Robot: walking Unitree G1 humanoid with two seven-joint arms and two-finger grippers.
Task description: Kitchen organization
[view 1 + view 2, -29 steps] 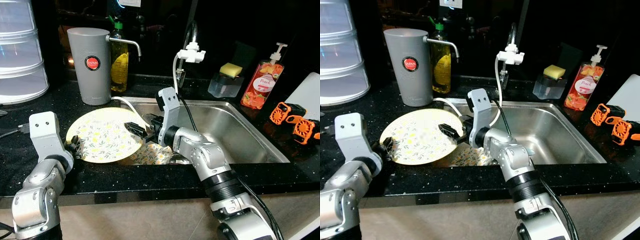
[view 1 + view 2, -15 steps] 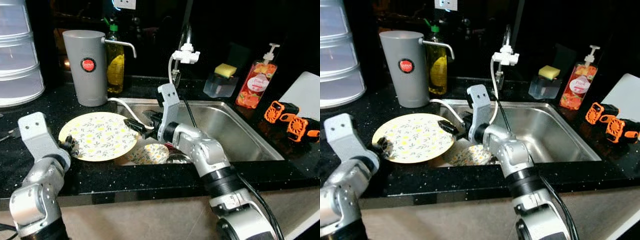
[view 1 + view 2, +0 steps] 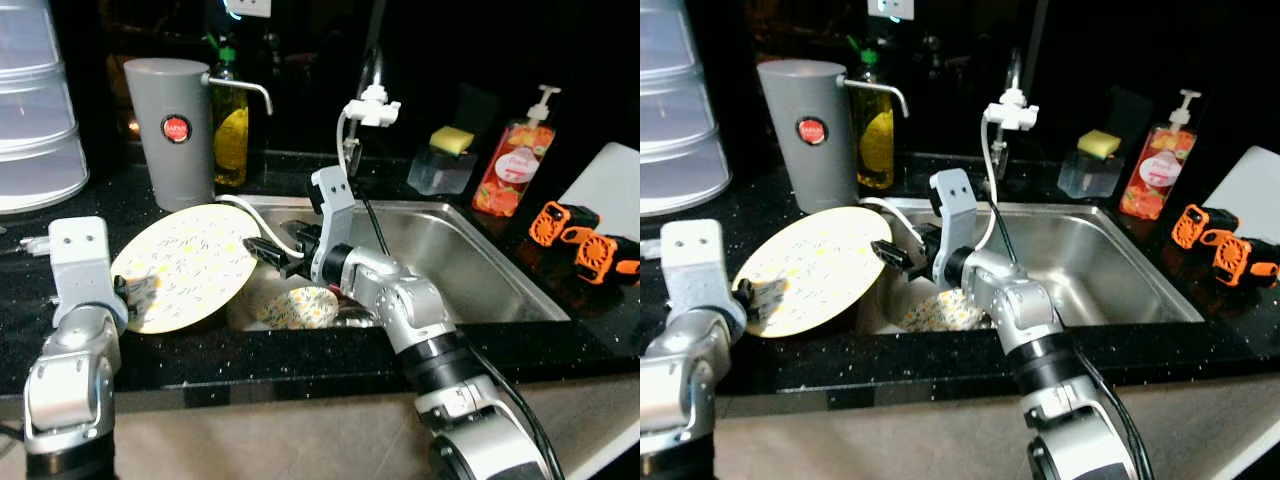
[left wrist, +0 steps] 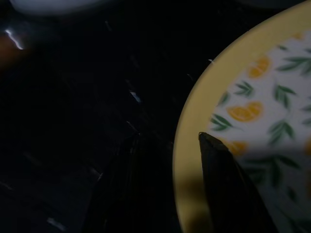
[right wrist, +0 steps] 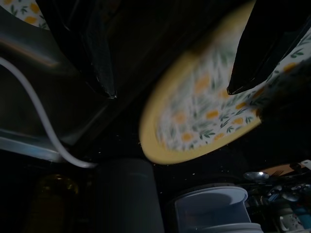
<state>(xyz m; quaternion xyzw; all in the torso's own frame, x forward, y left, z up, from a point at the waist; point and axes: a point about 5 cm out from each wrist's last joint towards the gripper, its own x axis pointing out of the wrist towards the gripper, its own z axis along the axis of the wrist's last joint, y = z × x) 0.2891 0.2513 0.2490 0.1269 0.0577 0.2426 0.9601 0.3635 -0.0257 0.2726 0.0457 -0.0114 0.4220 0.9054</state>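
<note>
Two grippers: left gripper (image 3: pixel 128 297) pinched the plate (image 3: pixel 185 265) rim; right gripper (image 3: pixel 268 255) was spread open.
Surroundings: grey dispenser (image 3: pixel 170 130) at 12 o'clock of plate; sink (image 3: pixel 470 260) at 3 o'clock.
Plate: over counter (image 3: pixel 300 350), tilted, face toward 10 o'clock.

I have the left arm bent at the elbow, forearm raised, wrist block upright at the left of the head views. Left gripper (image 3: pixel 133 293) is clamped, one black finger (image 4: pixel 228 189) on each face of what it holds. Right arm reaches forward and leftward, elbow low, wrist angled up. Right gripper (image 3: pixel 268 256) has its fingers (image 5: pixel 99 58) spread apart, gripping nothing.
</note>
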